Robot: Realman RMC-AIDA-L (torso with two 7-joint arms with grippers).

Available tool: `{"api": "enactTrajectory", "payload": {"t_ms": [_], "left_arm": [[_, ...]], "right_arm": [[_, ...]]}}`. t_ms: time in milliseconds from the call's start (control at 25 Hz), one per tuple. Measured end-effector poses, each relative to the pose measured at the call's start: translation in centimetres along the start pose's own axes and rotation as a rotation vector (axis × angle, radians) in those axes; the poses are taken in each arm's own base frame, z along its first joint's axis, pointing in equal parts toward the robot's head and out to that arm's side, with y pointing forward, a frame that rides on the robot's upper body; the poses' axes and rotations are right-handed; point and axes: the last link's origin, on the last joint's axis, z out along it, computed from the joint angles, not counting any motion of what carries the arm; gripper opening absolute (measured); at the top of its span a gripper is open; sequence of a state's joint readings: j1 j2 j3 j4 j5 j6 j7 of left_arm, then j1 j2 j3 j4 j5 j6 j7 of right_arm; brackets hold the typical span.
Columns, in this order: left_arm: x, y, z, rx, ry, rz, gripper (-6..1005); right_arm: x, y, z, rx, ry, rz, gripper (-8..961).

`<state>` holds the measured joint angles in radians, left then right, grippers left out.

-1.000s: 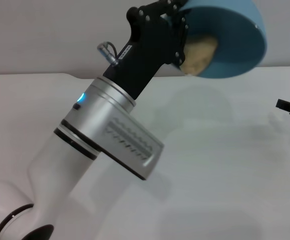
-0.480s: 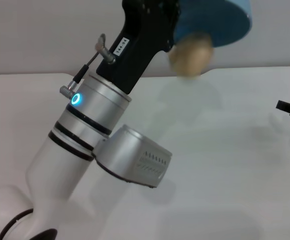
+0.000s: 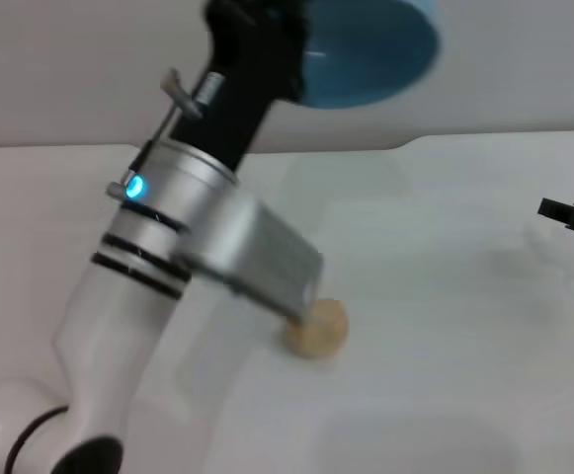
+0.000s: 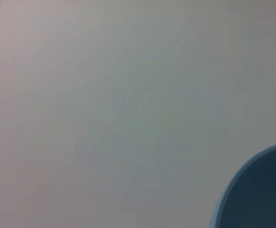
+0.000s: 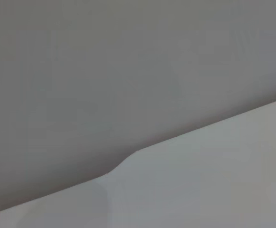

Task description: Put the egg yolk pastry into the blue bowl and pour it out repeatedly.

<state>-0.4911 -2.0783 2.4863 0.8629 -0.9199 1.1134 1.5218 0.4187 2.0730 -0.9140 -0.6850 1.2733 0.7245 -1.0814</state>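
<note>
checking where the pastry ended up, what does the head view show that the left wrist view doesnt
Only the head view shows the egg yolk pastry lying on the white table, the left end effector lifting the bowl above it, and the right end effector at the right edge. The left wrist view adds only blank pale surface. Both show the blue bowl.

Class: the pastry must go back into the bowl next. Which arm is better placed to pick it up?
Probably the right pincer: apparently free, while the left arm holds the bowl above the pastry.
</note>
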Motion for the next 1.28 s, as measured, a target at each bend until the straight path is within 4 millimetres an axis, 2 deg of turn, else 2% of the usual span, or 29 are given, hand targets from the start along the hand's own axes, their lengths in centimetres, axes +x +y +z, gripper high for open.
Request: {"api": "enactTrajectory", "payload": {"t_ms": [160, 280, 400, 600, 760, 960, 1120, 1280], "left_arm": [[-3.2, -0.8, 2.2, -0.007, -0.297, -0.280, 25], [-6.5, -1.2, 3.8, -0.077, -0.515, -0.538, 23], [-8.8, -1.3, 4.1, -0.137, -0.625, -0.682, 22], [-11.1, -1.1, 3.6, -0.161, -0.760, -0.824, 21], [-11.9, -0.5, 2.8, -0.187, -0.856, -0.902, 20], [-11.8, 0.3, 2.1, -0.242, -0.964, -0.963, 21], [-11.1, 0.8, 1.9, -0.318, -1.085, -0.948, 20], [-10.4, 0.1, 2.1, -0.333, -1.154, -0.875, 20]], "right_arm": [[0.1, 0.7, 0.3, -0.019, 0.018, -0.035, 381], [0.0, 1.7, 0.7, -0.044, 0.036, -0.075, 380], [-0.3, 2.9, 1.0, -0.082, 0.052, -0.118, 380], [-0.9, 5.3, 1.3, -0.151, 0.071, -0.218, 379], [-1.5, 7.1, 1.6, -0.187, 0.072, -0.294, 379], [-2.3, 8.9, 1.9, -0.223, 0.066, -0.366, 378], [-2.5, 10.1, 2.2, -0.238, 0.076, -0.426, 377], [-2.6, 11.3, 2.6, -0.241, 0.105, -0.539, 377]]}}
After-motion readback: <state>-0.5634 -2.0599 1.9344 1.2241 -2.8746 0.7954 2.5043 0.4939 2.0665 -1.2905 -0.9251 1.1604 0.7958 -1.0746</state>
